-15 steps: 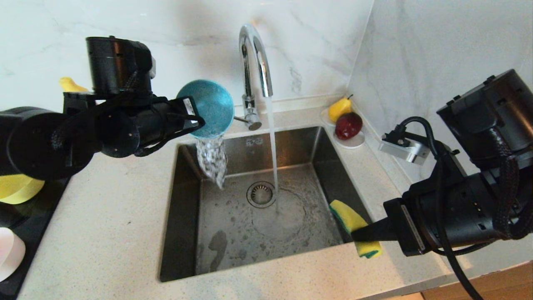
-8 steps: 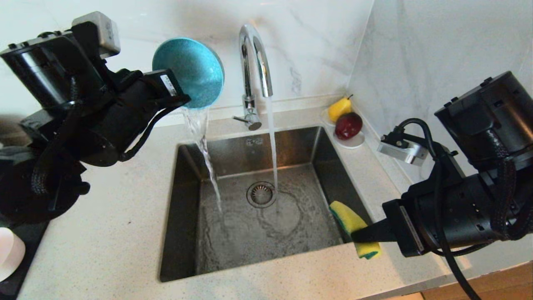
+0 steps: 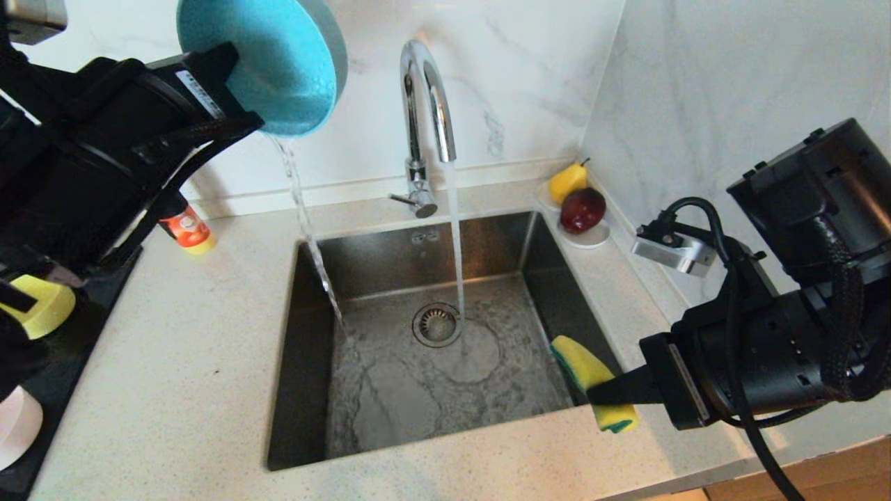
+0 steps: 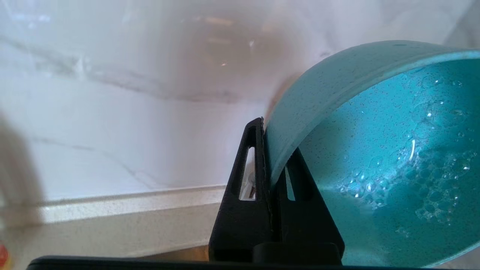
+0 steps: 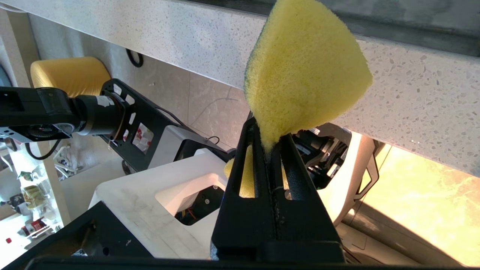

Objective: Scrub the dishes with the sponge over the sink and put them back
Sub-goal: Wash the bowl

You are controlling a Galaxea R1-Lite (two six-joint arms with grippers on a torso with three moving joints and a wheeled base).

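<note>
High over the counter left of the sink [image 3: 303, 362], my left gripper [image 3: 243, 90] is shut on the rim of the light blue bowl [image 3: 271, 56]. The bowl is tipped, and a thin stream of water runs from it into the basin. The left wrist view shows the gripper [image 4: 272, 150] pinching the wet, bubbly bowl [image 4: 375, 157]. At the sink's front right corner my right gripper [image 3: 602, 393] is shut on the yellow sponge [image 3: 588, 369]. In the right wrist view the sponge [image 5: 303, 71] sticks out of the gripper [image 5: 270, 138]. A yellow bowl [image 3: 45, 306] and a pale pink bowl [image 3: 17, 424] sit far left.
The chrome tap [image 3: 424, 104] runs water into the basin just right of the drain [image 3: 436, 323]. A white saucer [image 3: 588, 236] with a pear and a red fruit stands at the back right corner. An orange bottle [image 3: 186, 229] stands by the wall near a black tray [image 3: 104, 292].
My left arm has lifted the blue bowl up and to the left, and the pour from it has thinned to a narrow stream. The right arm and the sponge have not moved.
</note>
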